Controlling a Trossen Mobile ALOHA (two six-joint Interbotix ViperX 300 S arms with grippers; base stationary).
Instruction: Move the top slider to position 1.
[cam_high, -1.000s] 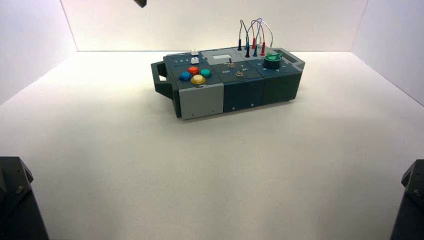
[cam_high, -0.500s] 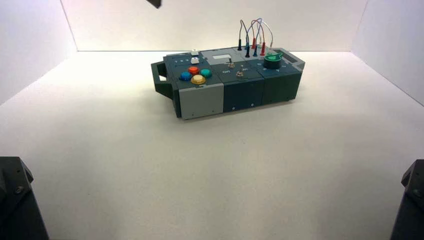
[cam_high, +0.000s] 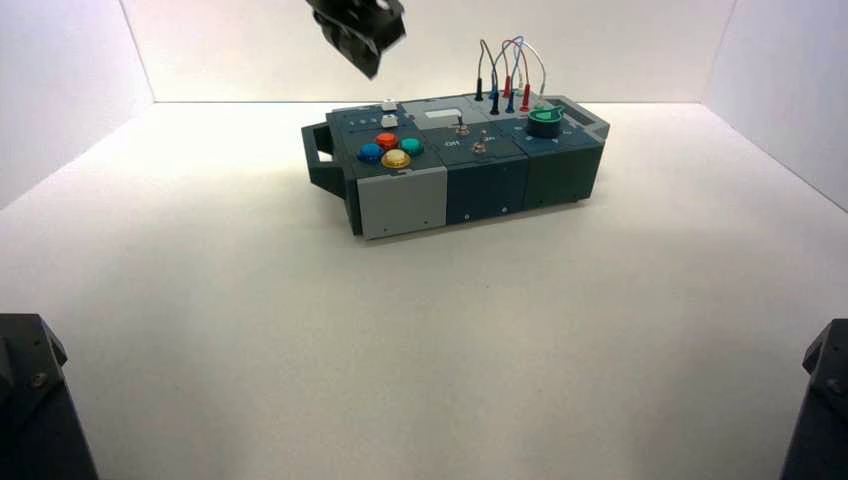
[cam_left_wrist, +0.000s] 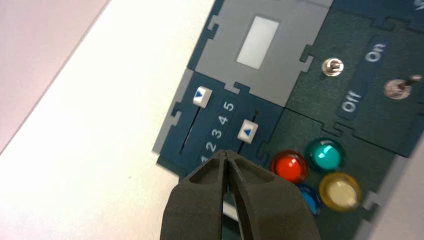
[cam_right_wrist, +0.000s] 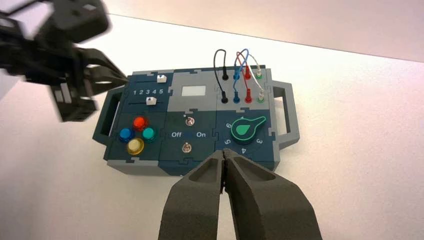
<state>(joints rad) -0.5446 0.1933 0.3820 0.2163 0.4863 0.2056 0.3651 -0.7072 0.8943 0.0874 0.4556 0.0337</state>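
Note:
The box (cam_high: 400, 205) stands at the table's far middle. In the left wrist view its top slider (cam_left_wrist: 202, 95), a white cap with a blue arrow, sits by the number 5; it also shows in the right wrist view (cam_right_wrist: 161, 78). The second slider (cam_left_wrist: 248, 131) lies beside it, with the numbers 1 to 5 between them. My left gripper (cam_high: 366, 62) hangs in the air above the box's left far corner, apart from it. It is shut and empty (cam_left_wrist: 227, 153), with its tips over the 1 end of the scale. My right gripper (cam_right_wrist: 223, 152) is shut, empty and parked near the robot.
Four coloured buttons (cam_left_wrist: 310, 170) lie beside the sliders. Two toggle switches (cam_left_wrist: 332, 66) stand by the Off and On lettering. A green knob (cam_right_wrist: 246, 128) and plugged wires (cam_right_wrist: 240, 75) are at the box's right end. The box has a dark left handle and a grey right one.
My left gripper has come down from the top edge of the high view and moved right, toward the box's slider end. The box and its sliders have not moved.

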